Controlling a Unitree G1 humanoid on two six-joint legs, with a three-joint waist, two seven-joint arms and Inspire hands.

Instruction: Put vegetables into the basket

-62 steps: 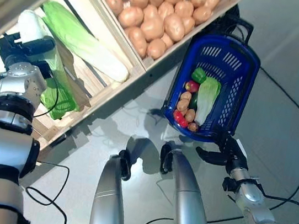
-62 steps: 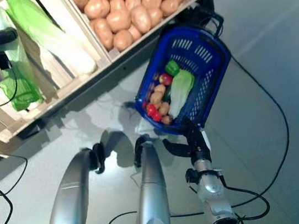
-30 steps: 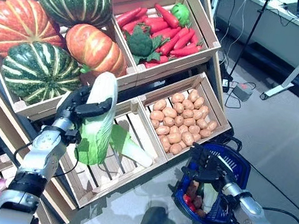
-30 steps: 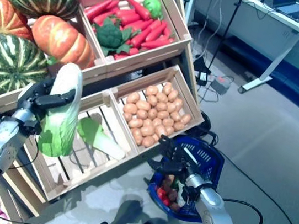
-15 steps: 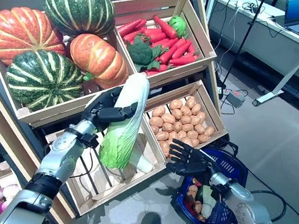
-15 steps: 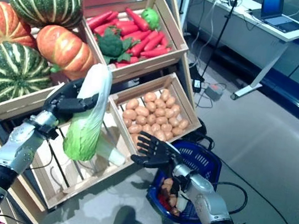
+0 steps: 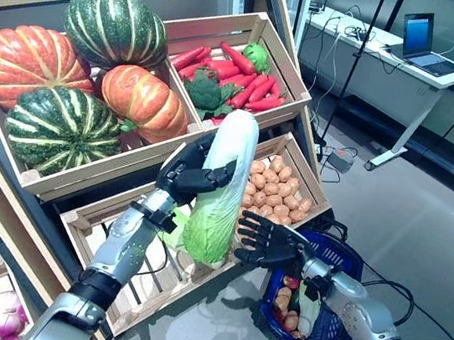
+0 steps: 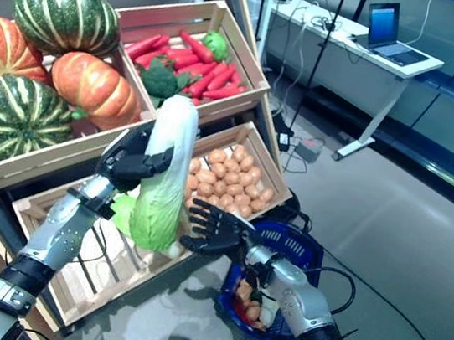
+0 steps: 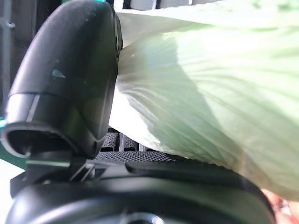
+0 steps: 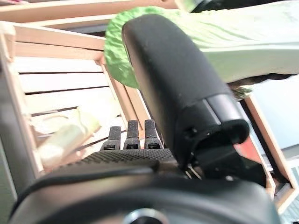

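Note:
My left hand [image 7: 186,174] is shut on a long napa cabbage [image 7: 221,188], white at the top and leafy green below, and holds it upright in the air in front of the wooden stand. The cabbage fills the left wrist view [image 9: 205,88] against my thumb [image 9: 70,74]. My right hand [image 7: 266,240] is open with fingers spread, just to the right of the cabbage's leafy end and above the blue basket [image 7: 341,262]. The basket stands on the floor and holds several small vegetables and a pale cabbage [image 7: 307,301]. The right wrist view shows the green leaves [image 10: 196,32] past my thumb.
The wooden stand [image 7: 77,217] with its slanted crates stands at my left and behind the hands. A white desk [image 7: 394,67] with a laptop stands at the far right. Grey floor [image 7: 421,231] lies to the right of the basket.
My left hand has carried the cabbage to the right, closer to my right hand and the basket. My right hand stays spread beside it. The camera has shifted a lot.

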